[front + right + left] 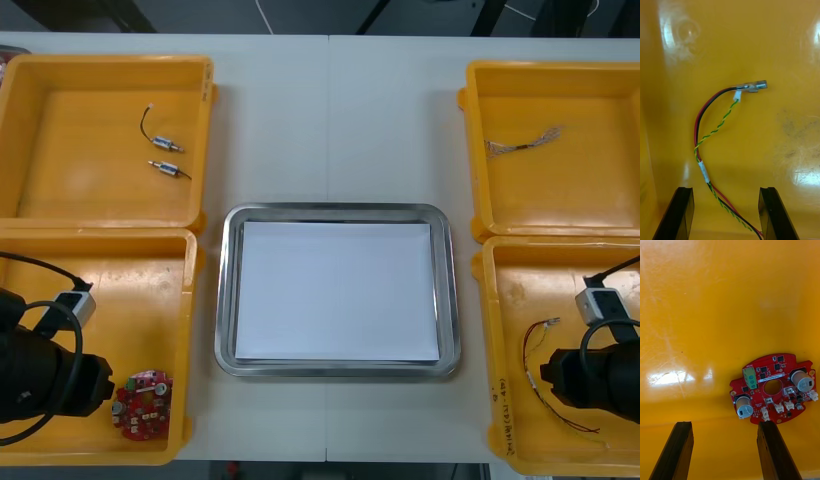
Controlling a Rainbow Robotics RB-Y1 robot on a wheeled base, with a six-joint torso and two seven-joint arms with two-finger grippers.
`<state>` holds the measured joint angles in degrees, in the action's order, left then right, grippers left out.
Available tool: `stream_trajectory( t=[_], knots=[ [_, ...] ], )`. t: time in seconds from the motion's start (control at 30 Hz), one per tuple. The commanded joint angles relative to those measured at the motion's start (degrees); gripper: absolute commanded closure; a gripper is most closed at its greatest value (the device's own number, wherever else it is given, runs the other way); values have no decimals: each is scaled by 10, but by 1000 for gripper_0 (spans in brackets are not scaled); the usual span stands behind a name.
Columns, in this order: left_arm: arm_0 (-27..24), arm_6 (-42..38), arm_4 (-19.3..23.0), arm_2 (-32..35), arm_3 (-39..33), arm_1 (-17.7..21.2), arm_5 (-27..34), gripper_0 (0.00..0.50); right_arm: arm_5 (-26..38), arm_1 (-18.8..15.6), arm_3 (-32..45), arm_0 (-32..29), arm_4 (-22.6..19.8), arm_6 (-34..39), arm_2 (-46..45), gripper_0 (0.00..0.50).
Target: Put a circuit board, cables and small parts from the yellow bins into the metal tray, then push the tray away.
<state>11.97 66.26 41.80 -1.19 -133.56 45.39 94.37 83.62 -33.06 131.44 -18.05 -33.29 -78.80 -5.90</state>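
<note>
A round red circuit board (142,405) lies in the near-left yellow bin (120,270). My left gripper (724,425) hangs open just above that bin's floor. The circuit board (763,371) sits just past one finger (771,450), mostly outside the gap. In the near-right yellow bin (510,300) lies a red and yellow cable (540,375). My right gripper (726,189) is open over it, and the cable (703,169) runs out between the fingers to a small metal connector (752,87). The metal tray (228,290), white inside, stands between the bins.
The far-left bin (60,120) holds two small metal parts (168,169) with a short black cable (150,125). A thin twisted cable (525,141) lies in the far-right bin (580,190). Bare table stretches beyond the tray's far rim.
</note>
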Motion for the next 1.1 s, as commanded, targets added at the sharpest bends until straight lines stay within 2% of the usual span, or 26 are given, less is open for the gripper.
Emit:
stream_trajectory(
  t=[0.03, 0.3, 0.63, 0.83, 1.1],
  knots=[
    [17, -61, -14, -25, -4, -2, -25, 0, -31, -5, -16, -16, 19, -27, 27, 0],
    [17, -61, -23, -48, 27, -2, -69, 0, -52, -4, -35, -17, 38, -21, 53, 0],
    [17, -62, -33, -59, 44, -2, -75, 0, -55, -4, -35, -21, 78, -14, 84, 0],
    [21, -63, -41, -71, 58, 2, -99, 0, -57, -4, -35, -24, 79, -10, 91, 0],
    [24, -67, -45, -80, 59, 8, -102, 0, -66, -4, -35, -30, 80, -9, 92, 0]
  ],
)
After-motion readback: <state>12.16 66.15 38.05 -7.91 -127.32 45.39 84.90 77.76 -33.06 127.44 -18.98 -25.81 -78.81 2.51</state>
